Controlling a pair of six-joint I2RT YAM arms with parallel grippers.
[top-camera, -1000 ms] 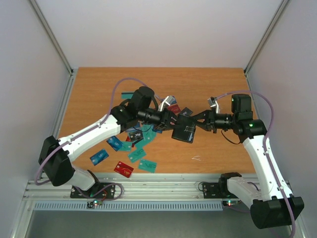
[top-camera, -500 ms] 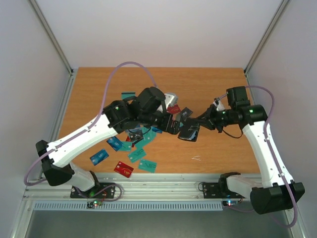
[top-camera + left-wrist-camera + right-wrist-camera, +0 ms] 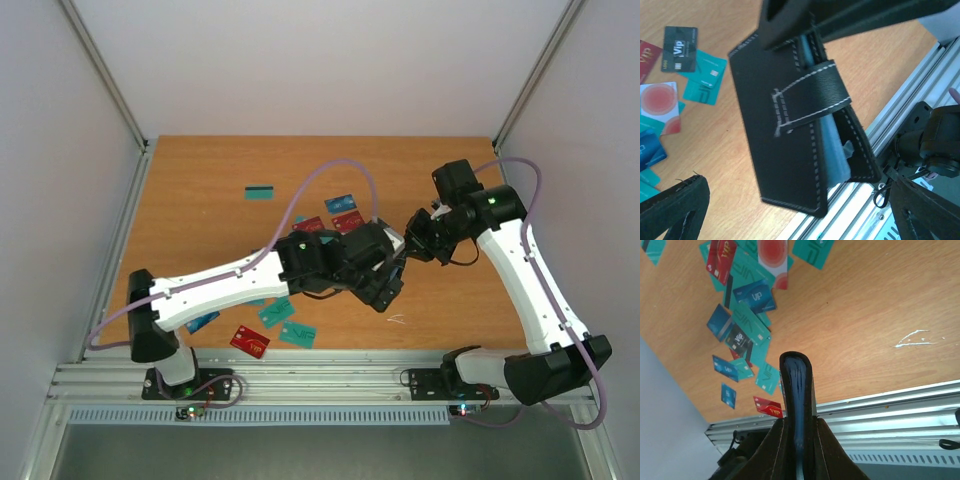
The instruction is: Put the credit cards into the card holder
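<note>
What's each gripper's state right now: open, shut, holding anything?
Left gripper: open, gripping nothing; its fingers stand wide on either side of the card holder.
Right gripper: shut on the card holder, pinching one edge.

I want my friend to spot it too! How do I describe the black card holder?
Look above the middle of the wooden table, where the right arm's fingers pinch something in the air. That is the card holder: black, white-stitched, with a strap, unlike the flat colourful credit cards lying below.
</note>
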